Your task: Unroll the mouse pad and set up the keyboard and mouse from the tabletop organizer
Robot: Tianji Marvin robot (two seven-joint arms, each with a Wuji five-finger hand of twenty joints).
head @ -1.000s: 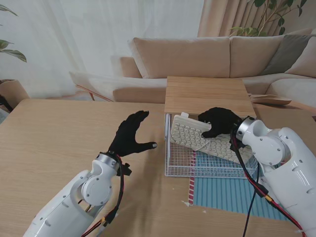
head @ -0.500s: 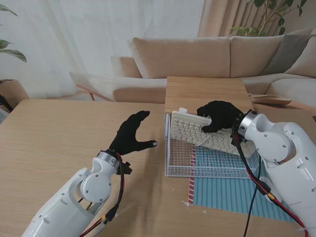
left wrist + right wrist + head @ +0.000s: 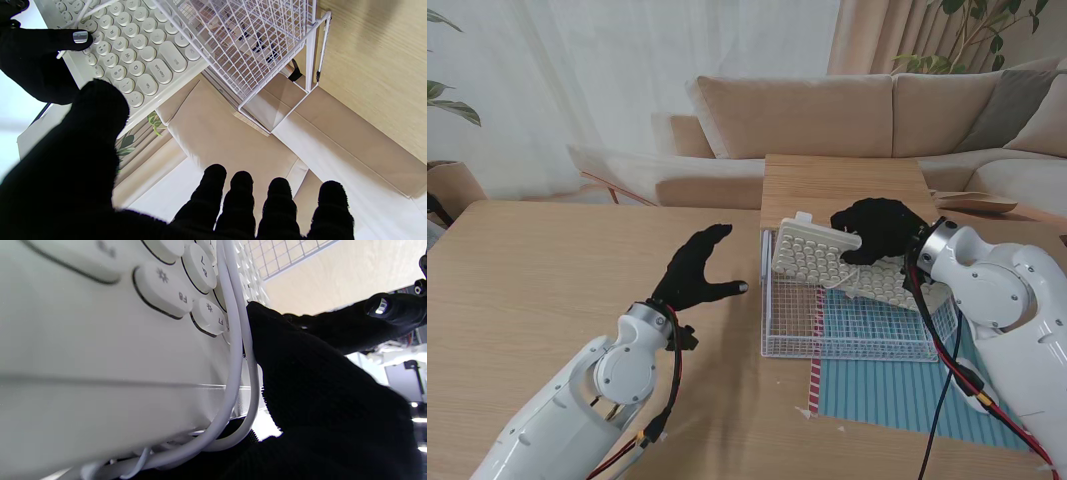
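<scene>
A cream keyboard (image 3: pixel 832 262) with round keys is tilted up out of the white wire organizer (image 3: pixel 847 325), its left end raised highest. My right hand (image 3: pixel 877 230) is shut on the keyboard's far edge, thumb across the keys (image 3: pixel 133 50). A white cable (image 3: pixel 233 350) runs over the keyboard beside my thumb (image 3: pixel 320 400). My left hand (image 3: pixel 695 270) hovers open to the left of the organizer, fingers (image 3: pixel 253 203) spread, touching nothing. A blue striped mouse pad (image 3: pixel 897 395) lies flat under and in front of the organizer. A white mouse is partly visible on the mouse pad, beside my right arm.
The organizer has a wooden top shelf (image 3: pixel 847 192) above the wire basket. The wooden table (image 3: pixel 537 290) stretches bare to the left. A beige sofa (image 3: pixel 847 115) stands behind the table. Cables trail along my right arm (image 3: pixel 997 300).
My right hand has lifted the keyboard higher and tilted it more steeply out of the basket. My left hand has shifted slightly toward the organizer.
</scene>
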